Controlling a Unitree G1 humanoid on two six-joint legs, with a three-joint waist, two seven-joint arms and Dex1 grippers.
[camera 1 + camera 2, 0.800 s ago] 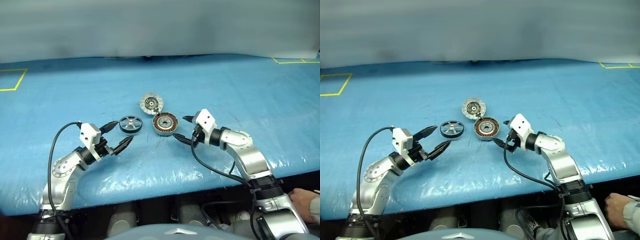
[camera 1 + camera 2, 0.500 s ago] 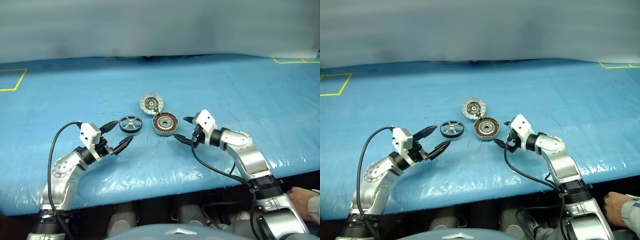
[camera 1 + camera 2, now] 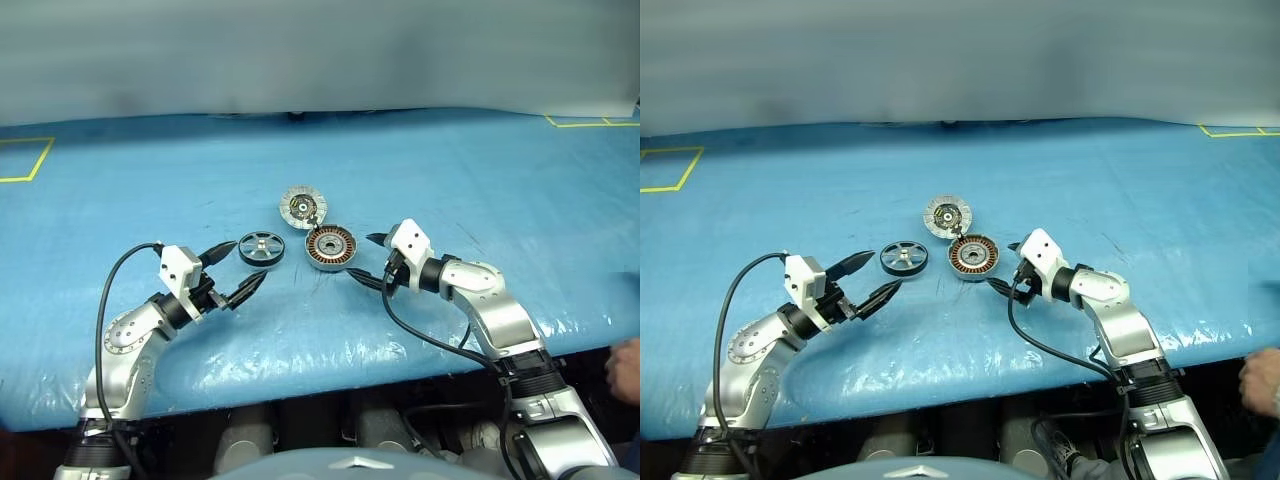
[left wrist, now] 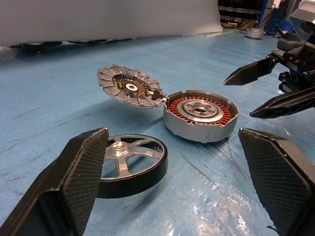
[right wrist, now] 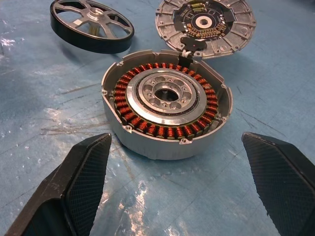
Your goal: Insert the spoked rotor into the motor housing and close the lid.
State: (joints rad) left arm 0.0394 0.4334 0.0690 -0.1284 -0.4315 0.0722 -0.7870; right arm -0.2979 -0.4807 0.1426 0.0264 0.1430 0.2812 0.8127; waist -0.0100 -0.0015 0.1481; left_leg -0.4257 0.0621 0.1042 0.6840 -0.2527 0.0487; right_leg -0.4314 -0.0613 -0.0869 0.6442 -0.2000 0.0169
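Note:
The spoked rotor (image 3: 261,248), dark-rimmed with silvery spokes, lies flat on the blue table cover. Right of it sits the motor housing (image 3: 330,247), a silver cup with copper windings around its hub. The lid (image 3: 303,207) leans tilted at the housing's far rim, its face with dark and gold parts turned up. My left gripper (image 3: 250,261) is open just left of the rotor, its fingers apart from it. My right gripper (image 3: 358,257) is open just right of the housing, not touching it. Both are empty.
A blue plastic sheet (image 3: 450,180) covers the table, whose front edge runs close below both arms. Yellow tape marks lie at the far left (image 3: 25,160) and far right (image 3: 590,122). A person's hand (image 3: 627,365) shows at the lower right edge.
The person's hand at the lower right has drawn back toward the picture's edge. Both arms and the three parts have kept still.

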